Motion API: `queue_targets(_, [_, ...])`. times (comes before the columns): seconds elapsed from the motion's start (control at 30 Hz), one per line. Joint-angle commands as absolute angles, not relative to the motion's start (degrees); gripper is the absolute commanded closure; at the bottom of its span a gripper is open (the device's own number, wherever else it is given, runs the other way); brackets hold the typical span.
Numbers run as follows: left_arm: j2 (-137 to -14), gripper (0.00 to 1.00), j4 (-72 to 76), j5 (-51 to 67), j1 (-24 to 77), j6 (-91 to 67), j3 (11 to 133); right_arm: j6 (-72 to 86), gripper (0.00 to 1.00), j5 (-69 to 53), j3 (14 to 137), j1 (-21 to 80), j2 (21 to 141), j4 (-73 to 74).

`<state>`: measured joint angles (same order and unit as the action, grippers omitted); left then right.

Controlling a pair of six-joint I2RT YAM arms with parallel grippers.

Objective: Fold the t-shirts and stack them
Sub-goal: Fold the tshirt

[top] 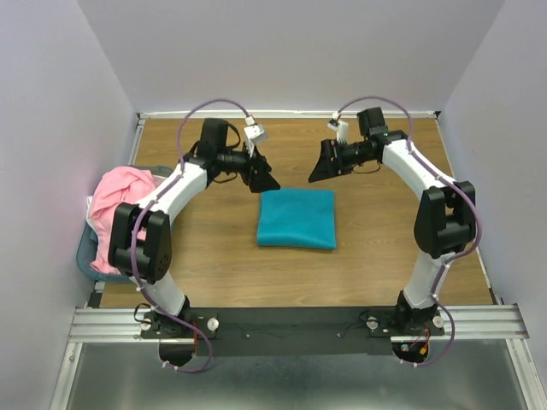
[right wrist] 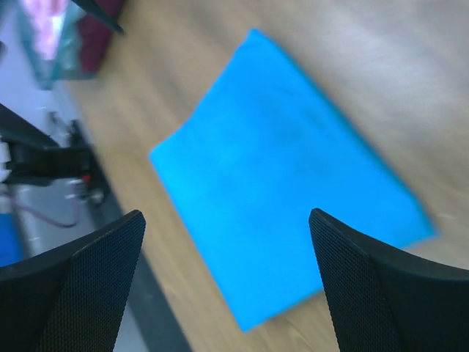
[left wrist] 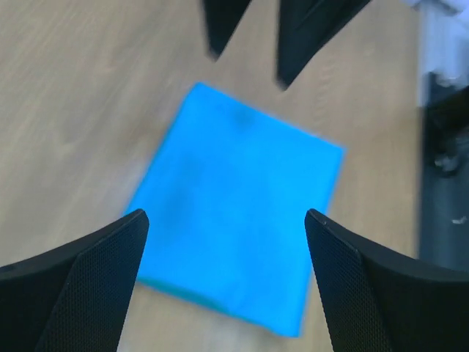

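Pink t-shirt (top: 115,201) heaped in basket (top: 85,250) left of folded teal t-shirt (top: 297,219), left gripper (top: 268,182) and right gripper (top: 316,173) just beyond it, both spread wide, empty.

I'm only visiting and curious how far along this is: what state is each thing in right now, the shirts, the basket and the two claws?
teal t-shirt: folded into a flat rectangle, lying on the table between the arms.
pink t-shirt: not folded, bunched up and draped over the basket.
basket: at the table's left edge, holding the pink t-shirt.
left gripper: open, holding nothing.
right gripper: open, holding nothing.
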<state>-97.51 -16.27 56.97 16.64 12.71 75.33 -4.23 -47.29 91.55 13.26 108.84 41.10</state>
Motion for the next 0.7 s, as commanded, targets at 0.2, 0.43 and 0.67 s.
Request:
queue_targets(0.2, [-105.2,0.04,14.2,61.3,20.0,-25.6,57.6,14.6,0.0,-59.8,74.7,15.6,113.6,25.9])
queue_targets(0.43, [-115.1,0.04,8.2,56.7,17.0,-19.9,59.8,10.8,0.0,-55.1,73.8,14.2,120.2,26.2])
queue_targets(0.67, [-102.3,0.04,3.3,62.5,17.0,-13.7,58.1,13.3,0.0,-59.0,74.5,13.5,108.6,26.2])
